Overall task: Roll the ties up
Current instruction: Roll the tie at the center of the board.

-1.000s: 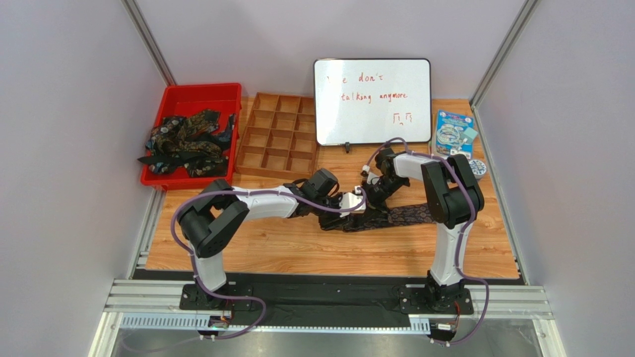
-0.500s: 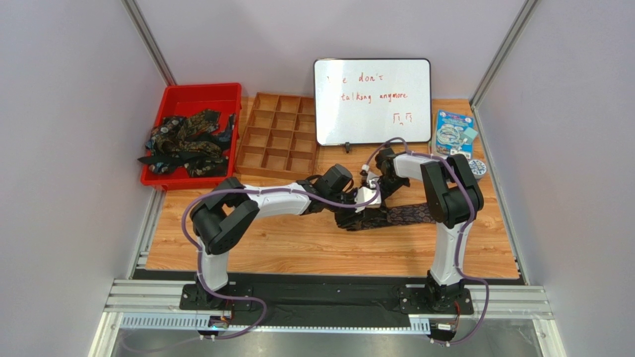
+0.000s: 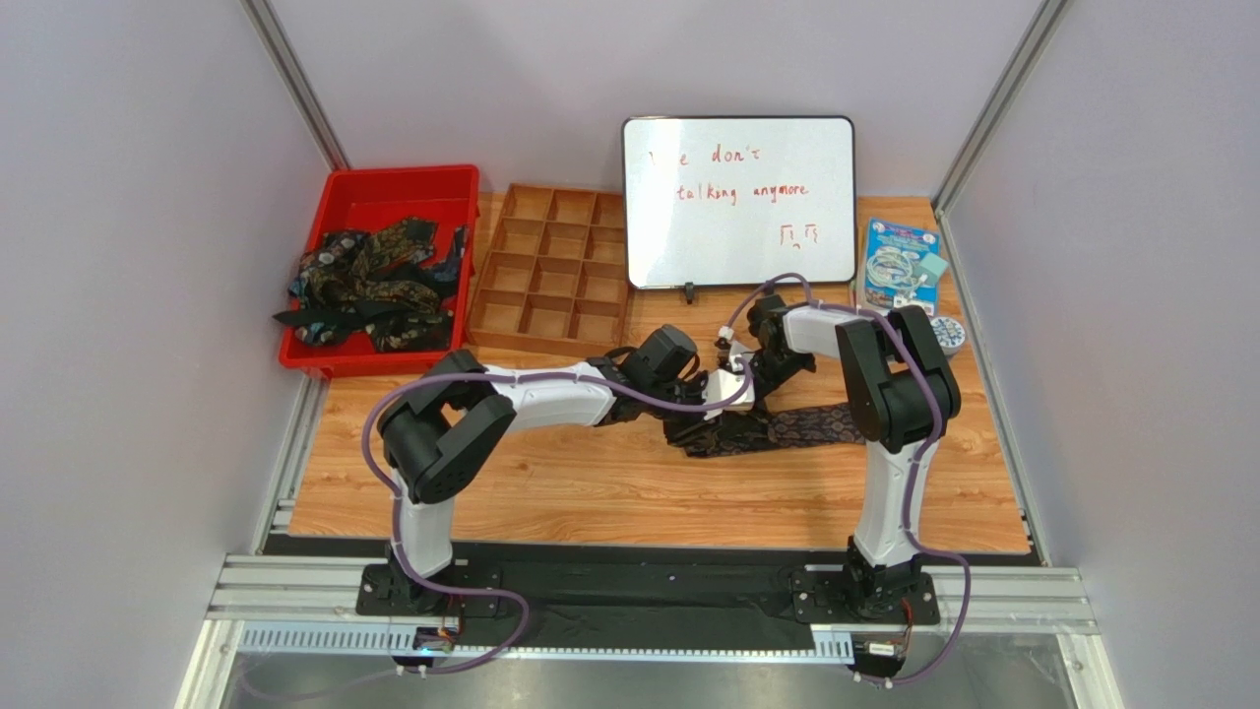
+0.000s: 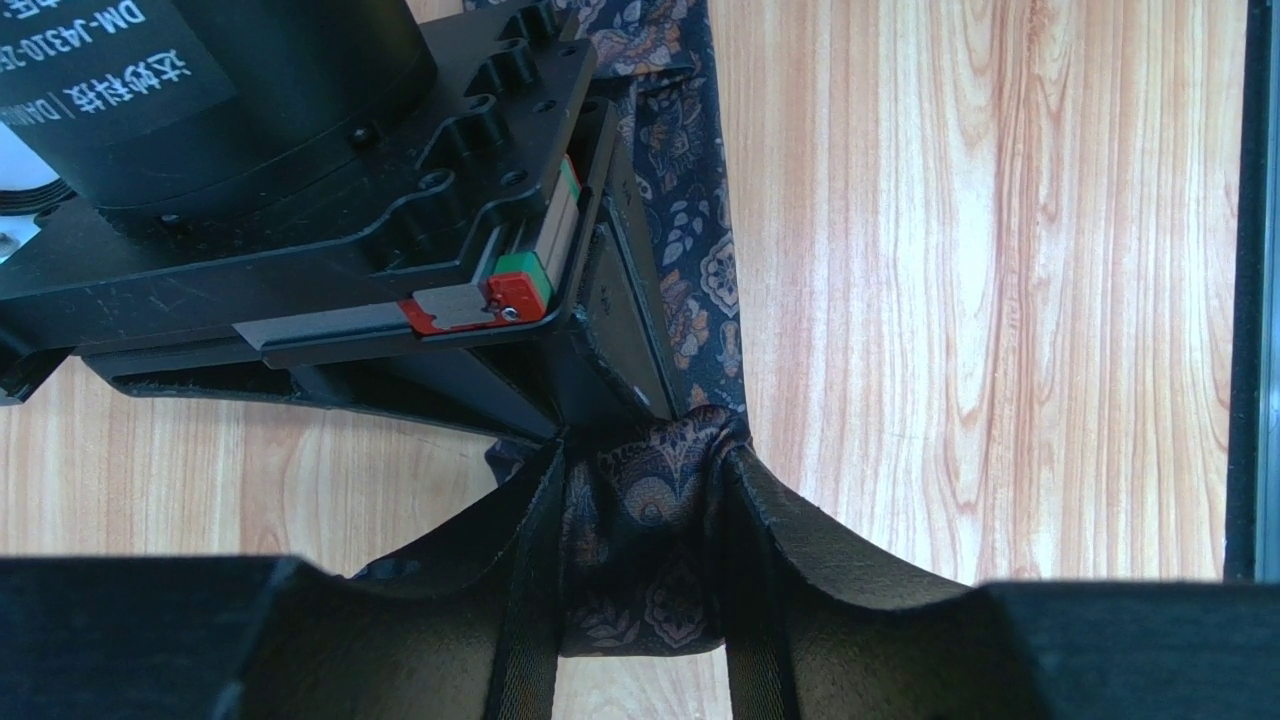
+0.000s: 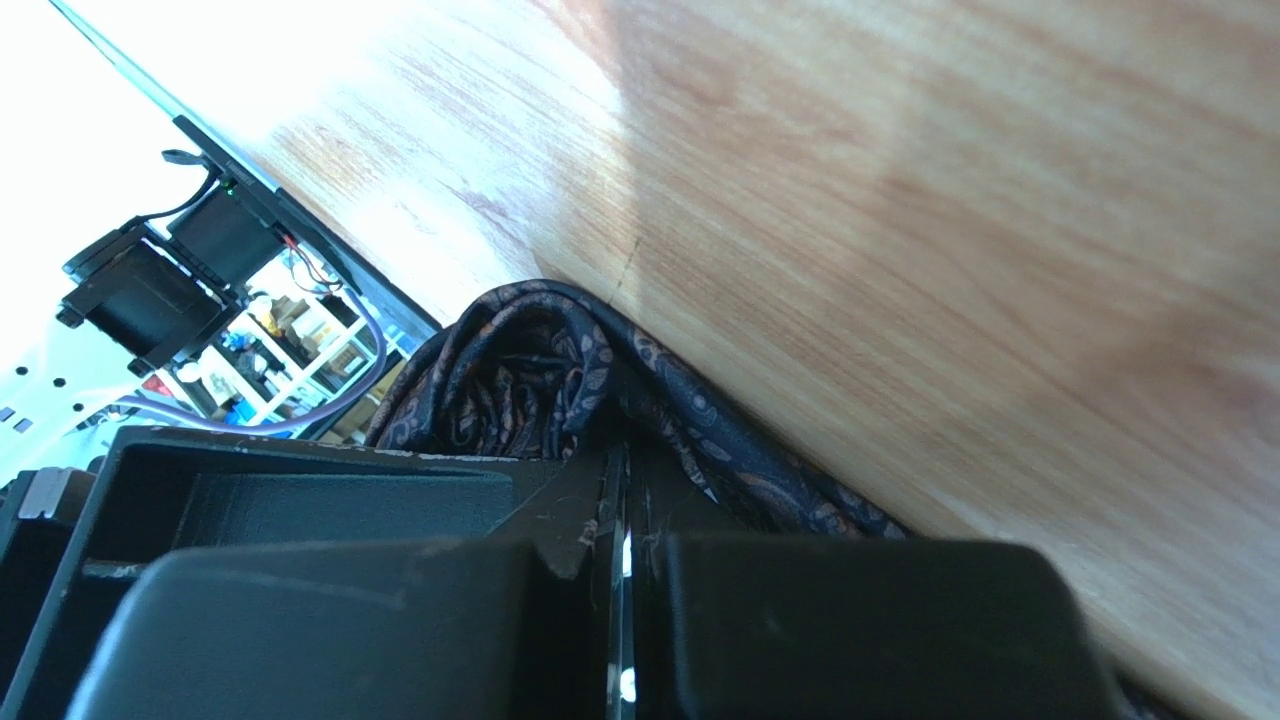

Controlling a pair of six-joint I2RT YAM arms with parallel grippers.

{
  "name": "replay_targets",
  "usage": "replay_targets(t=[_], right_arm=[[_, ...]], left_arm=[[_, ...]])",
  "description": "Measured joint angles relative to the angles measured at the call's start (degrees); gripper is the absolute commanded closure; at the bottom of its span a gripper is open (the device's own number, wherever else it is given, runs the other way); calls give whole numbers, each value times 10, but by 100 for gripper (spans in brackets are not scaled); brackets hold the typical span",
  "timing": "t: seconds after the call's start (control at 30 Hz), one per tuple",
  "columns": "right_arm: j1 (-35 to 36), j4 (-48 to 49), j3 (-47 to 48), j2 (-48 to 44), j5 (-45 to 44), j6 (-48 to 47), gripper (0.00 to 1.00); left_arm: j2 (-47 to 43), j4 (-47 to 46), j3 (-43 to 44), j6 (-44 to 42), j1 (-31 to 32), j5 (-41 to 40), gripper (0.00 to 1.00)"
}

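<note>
A dark paisley tie [image 3: 811, 427] lies on the wooden table at centre right, its left end bunched into a roll. My left gripper [image 3: 706, 427] is shut on that roll; in the left wrist view the folded fabric [image 4: 646, 510] sits between my fingers [image 4: 639, 525], and the flat tie [image 4: 691, 255] runs away across the wood. My right gripper [image 3: 737, 393] meets the roll from the far side, its black body [image 4: 301, 225] filling the upper left of the left wrist view. In the right wrist view its jaws [image 5: 624, 465] are closed to a slit at the tie's fold [image 5: 526, 368].
A red bin [image 3: 444, 185] at back left holds several more ties [image 3: 370, 281]. A wooden compartment tray [image 3: 550, 273] stands beside it. A whiteboard [image 3: 740, 200] stands at the back, with a blue packet [image 3: 899, 263] and a round item [image 3: 947, 337] to its right.
My left arm has moved right towards the right gripper with the rolled end of the tie. Over the last half second almost nothing moved. The right arm stayed put.
</note>
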State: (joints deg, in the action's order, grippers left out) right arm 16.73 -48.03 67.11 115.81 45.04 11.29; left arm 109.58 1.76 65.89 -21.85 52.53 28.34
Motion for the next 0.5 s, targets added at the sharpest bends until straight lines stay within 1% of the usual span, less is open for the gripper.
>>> replay_targets(t=[0.17, 0.27, 0.3, 0.37, 0.4, 0.5], right_arm=[[-2, -15, 0, -7, -10, -5, 94], [-7, -50, 0, -20, -7, -19, 90], [-9, -64, 0, -27, -2, -25, 87], [-15, -85, 0, -42, 7, -37, 84], [-19, -93, 0, -49, 10, -43, 82], [-31, -127, 1, -63, 26, -59, 80]], left_arm=[[-1, 6, -1, -17, 6, -6, 76], [4, 28, -7, -23, 10, -18, 76], [7, 30, -10, -27, 11, -19, 77], [8, 31, -10, -32, 11, -19, 77], [8, 31, -10, -35, 11, -20, 77], [8, 33, -9, -42, 13, -21, 77]])
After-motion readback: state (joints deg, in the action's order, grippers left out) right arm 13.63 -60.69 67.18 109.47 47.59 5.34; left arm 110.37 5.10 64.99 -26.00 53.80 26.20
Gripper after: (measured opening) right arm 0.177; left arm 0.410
